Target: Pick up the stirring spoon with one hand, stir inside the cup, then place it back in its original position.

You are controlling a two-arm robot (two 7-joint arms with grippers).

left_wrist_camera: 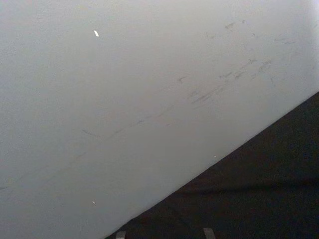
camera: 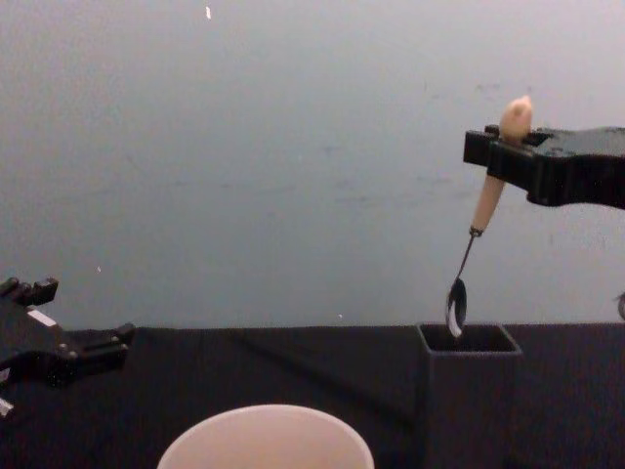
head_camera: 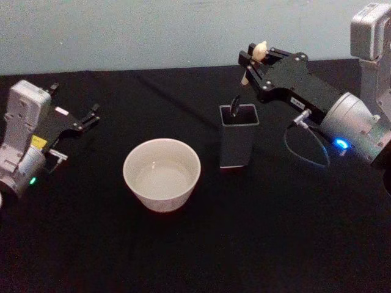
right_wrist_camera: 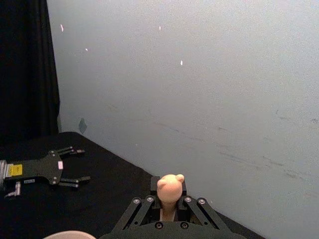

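Holding the stirring spoon [head_camera: 244, 78] by its pale beige handle, the right gripper [head_camera: 253, 58] hangs in the air above the dark square holder [head_camera: 238, 143], toward the back right of the black-covered table [head_camera: 275, 244]. Its fingers are pinched on the handle just below the rounded knob, which sticks up past them in the right wrist view (stirring spoon [right_wrist_camera: 169, 186], right gripper [right_wrist_camera: 169, 199]).

In the chest view the stirring spoon [camera: 487, 200] is tilted, with its knob up at the right gripper [camera: 503, 147] and its thin metal shaft slanting down. The bowl hangs at the open mouth of the holder [camera: 469, 391], its tip level with the rim. Whether it touches the rim cannot be told.

The cup [head_camera: 160, 201] stands upright on the table just to the left of the holder, and apart from it. It is wide, round and pale, and its far rim shows low in the chest view [camera: 266, 440].

The left gripper [head_camera: 78, 135] hangs in the air at the left edge of the table, well apart from the cup. Its fingers are spread and hold nothing, as also seen from the right wrist [right_wrist_camera: 79, 164] and from the chest [camera: 83, 313].
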